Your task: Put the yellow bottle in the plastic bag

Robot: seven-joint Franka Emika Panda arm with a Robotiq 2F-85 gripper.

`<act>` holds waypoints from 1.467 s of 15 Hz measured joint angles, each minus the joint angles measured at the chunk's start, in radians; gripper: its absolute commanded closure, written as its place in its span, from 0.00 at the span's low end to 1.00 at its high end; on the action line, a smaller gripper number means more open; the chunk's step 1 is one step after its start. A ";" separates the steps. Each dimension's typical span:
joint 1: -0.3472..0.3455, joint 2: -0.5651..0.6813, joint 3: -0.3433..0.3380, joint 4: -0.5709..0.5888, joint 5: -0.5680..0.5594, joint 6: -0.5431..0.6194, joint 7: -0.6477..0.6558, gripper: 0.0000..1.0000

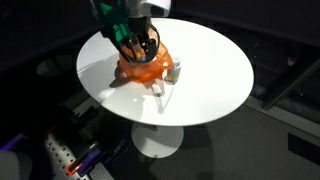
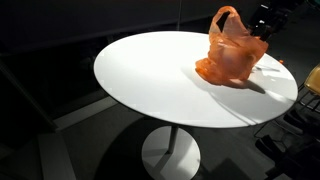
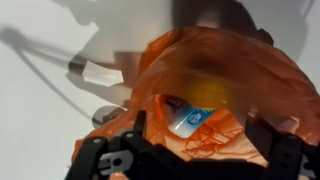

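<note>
An orange plastic bag [image 1: 145, 68] stands on the round white table [image 1: 210, 60]; it also shows in an exterior view [image 2: 232, 55]. In the wrist view the bag [image 3: 250, 70] is open below me. Inside it lies a bottle with a blue and white label [image 3: 190, 120], with a blurred yellow patch [image 3: 208, 82] just beyond it. My gripper [image 3: 195, 160] hangs over the bag's mouth with its fingers spread wide and nothing between them. In both exterior views it [image 1: 143, 42] [image 2: 262, 25] sits right at the top of the bag.
A small clear object [image 1: 175, 70] stands beside the bag, and a white strip [image 1: 160, 92] lies in front of it. The table edge [image 2: 110, 85] drops to a dark floor. Dark equipment [image 1: 290, 85] stands around the table.
</note>
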 measured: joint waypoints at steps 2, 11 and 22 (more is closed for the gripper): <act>-0.008 -0.007 -0.015 0.019 0.000 -0.034 0.000 0.00; -0.068 -0.011 -0.080 0.229 -0.081 -0.403 0.021 0.00; -0.079 -0.036 -0.081 0.429 -0.386 -0.659 0.303 0.00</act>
